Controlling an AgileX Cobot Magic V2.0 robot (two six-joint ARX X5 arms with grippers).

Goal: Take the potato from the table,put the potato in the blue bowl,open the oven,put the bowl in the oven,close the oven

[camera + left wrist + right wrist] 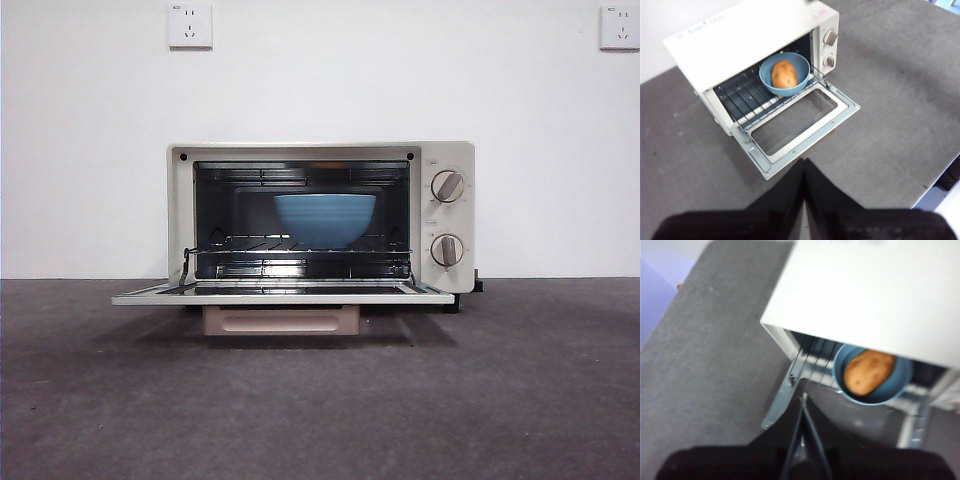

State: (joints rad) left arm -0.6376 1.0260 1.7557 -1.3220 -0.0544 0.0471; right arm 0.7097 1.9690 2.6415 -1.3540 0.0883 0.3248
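The cream-white oven [320, 150] stands with its glass door [280, 295] folded down flat. The blue bowl [325, 218] rests on the wire rack inside, toward the knob side. In the left wrist view the orange-brown potato [783, 74] lies in that bowl [801, 64]; the right wrist view shows the same potato [867, 371] and bowl [902, 377] under the oven's top [870, 295]. My left gripper [804, 165] hangs shut and empty, well above and in front of the door [840, 100]. My right gripper [803, 400] is shut and empty above the door's hinge side. Neither arm shows in the front view.
Two round knobs [447, 186] sit on the oven's right panel. The beige bar handle [280, 320] hangs below the lowered door's edge. Dark grey table [520, 400] spreads in front and to both sides. The table's edge [935, 185] appears in the left wrist view.
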